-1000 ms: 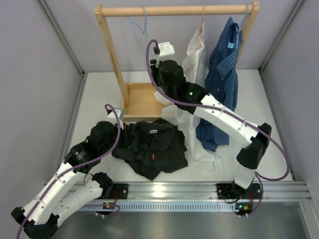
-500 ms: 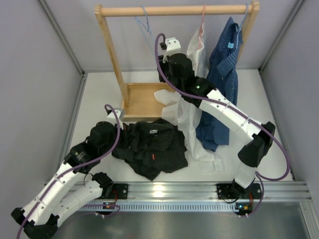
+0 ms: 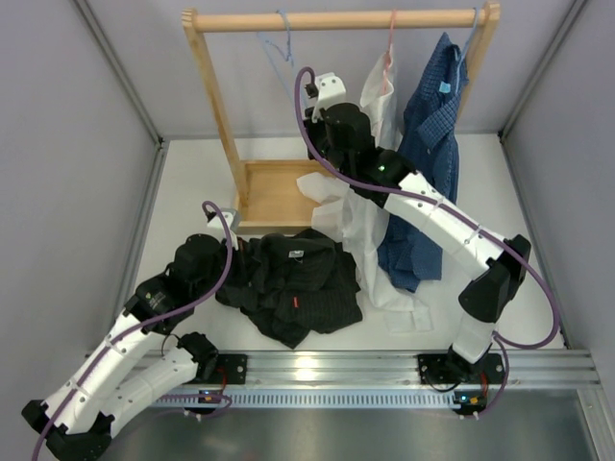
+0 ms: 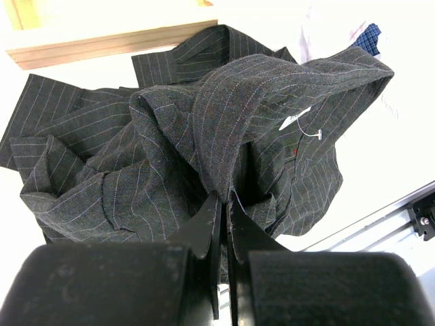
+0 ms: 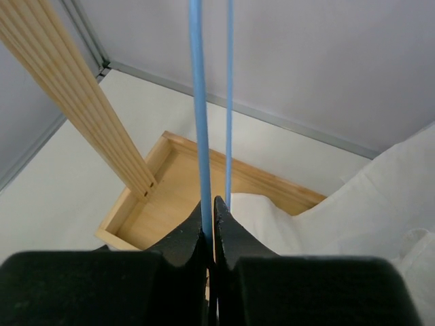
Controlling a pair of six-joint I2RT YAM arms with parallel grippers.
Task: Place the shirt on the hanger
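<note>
The black pinstriped shirt (image 3: 293,283) lies crumpled on the table in front of the wooden rack base. My left gripper (image 3: 233,254) is at its left edge. In the left wrist view it (image 4: 223,201) is shut on a raised fold of the shirt (image 4: 224,115), whose white label (image 4: 299,117) shows. The light-blue hanger (image 3: 279,43) hangs by its hook from the rail. My right gripper (image 3: 307,96) is raised to it. In the right wrist view it (image 5: 209,204) is shut on one blue wire of the hanger (image 5: 198,102).
The wooden rack has a top rail (image 3: 336,19), a left post (image 3: 219,106) and a base tray (image 3: 274,197). A white shirt (image 3: 370,206) on a pink hanger (image 3: 390,34) and a blue checked shirt (image 3: 432,144) hang to the right. Grey walls close in three sides.
My right arm has moved slightly, bringing its gripper onto the blue hanger's wire. The left arm and the black shirt have not moved.
</note>
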